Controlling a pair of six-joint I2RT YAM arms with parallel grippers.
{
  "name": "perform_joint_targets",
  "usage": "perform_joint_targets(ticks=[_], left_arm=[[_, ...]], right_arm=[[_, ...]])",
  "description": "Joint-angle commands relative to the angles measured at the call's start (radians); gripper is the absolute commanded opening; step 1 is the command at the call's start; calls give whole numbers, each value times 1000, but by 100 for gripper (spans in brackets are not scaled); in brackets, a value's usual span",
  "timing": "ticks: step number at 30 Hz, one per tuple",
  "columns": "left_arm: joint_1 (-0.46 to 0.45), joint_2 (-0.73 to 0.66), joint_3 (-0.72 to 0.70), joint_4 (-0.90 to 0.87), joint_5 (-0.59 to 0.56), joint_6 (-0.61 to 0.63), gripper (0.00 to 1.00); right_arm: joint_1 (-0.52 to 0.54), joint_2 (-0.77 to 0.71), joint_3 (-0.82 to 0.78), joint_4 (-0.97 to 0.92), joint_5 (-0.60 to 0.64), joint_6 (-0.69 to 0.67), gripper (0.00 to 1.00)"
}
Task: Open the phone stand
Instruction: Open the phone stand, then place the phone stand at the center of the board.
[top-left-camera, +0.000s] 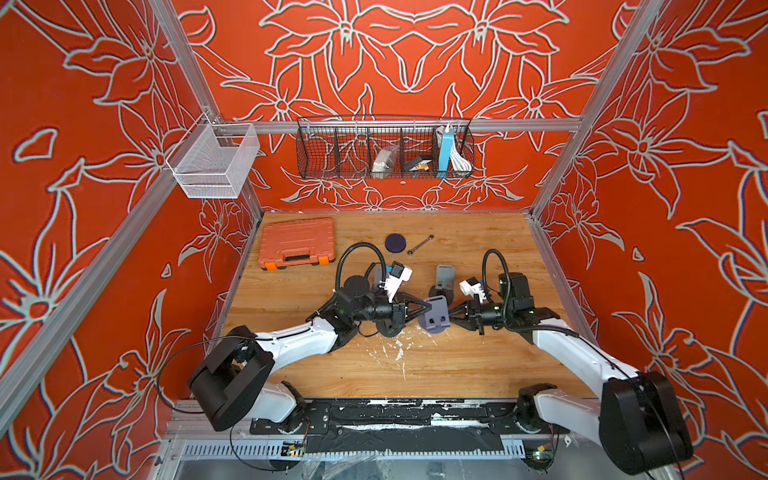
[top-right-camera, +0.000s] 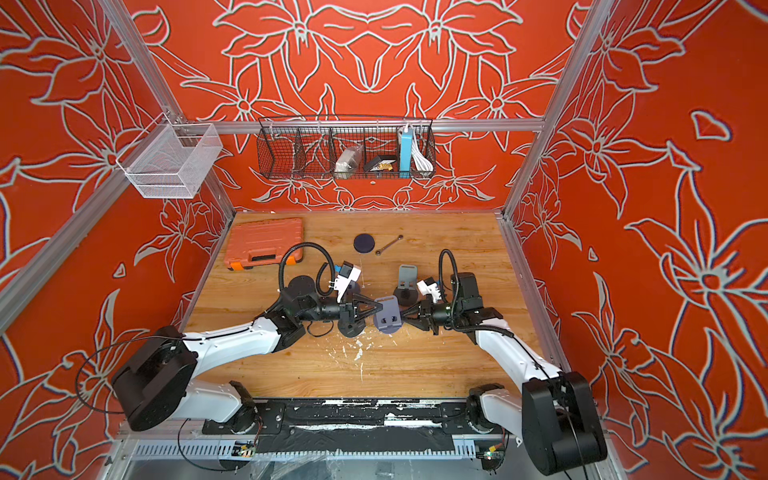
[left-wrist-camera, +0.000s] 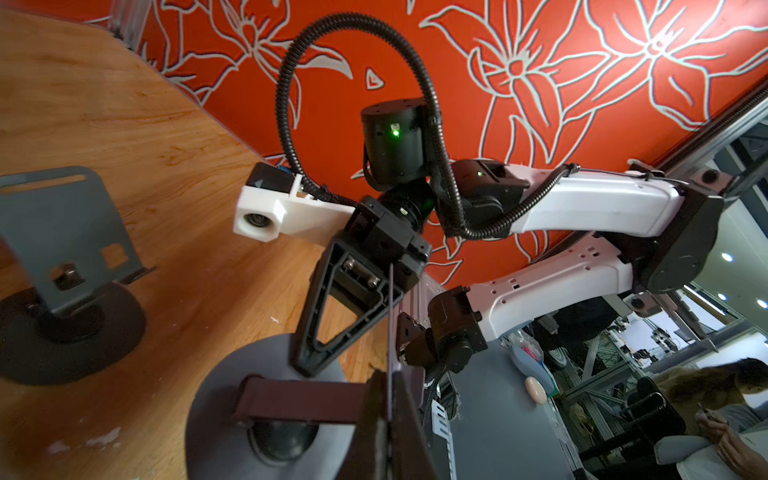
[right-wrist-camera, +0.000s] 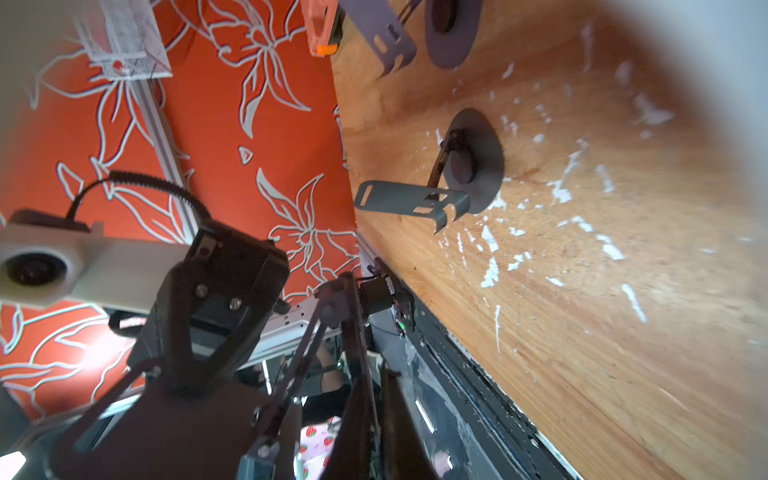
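I have the phone stand (top-left-camera: 434, 319) between the two arms, over the middle of the surface (top-left-camera: 457, 374), with its pale two-holed plate showing in both top views. My left end effector (top-left-camera: 428, 309) is clamped on the plate's edge, at the stand's left. The right end effector (top-left-camera: 452, 318) meets the plate's right edge; I cannot tell whether it grips. Just behind the stand sits a second grey stand (top-left-camera: 444, 279). Farther behind lie a dark disc (top-left-camera: 395, 243) and a wrench (top-left-camera: 420, 244), with an orange case (top-left-camera: 297, 245) off to the left.
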Motion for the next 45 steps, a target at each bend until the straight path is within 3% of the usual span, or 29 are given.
perform_joint_targets(ticks=[1,8,12,23,33,45], left_arm=[[-41,28,15,117,76,-21,0],[-46,69,36,99,73,-3,0],[-57,101,69,8,56,76,0],[-76,398,212,12,54,152,0],[-75,506,330,-145,54,253,0],[-61,600,367,-172,24,242,0]], right_arm=[[-60,-31,50,-196,98,-128,18],[-136,-59,37,-261,104,-177,21],[-197,-105,71,-393,181,-273,21],[-337,-221,131,-545,282,-370,19],[-354,-236,106,-509,284,-364,17],[-354,-259,133,-517,322,-386,17]])
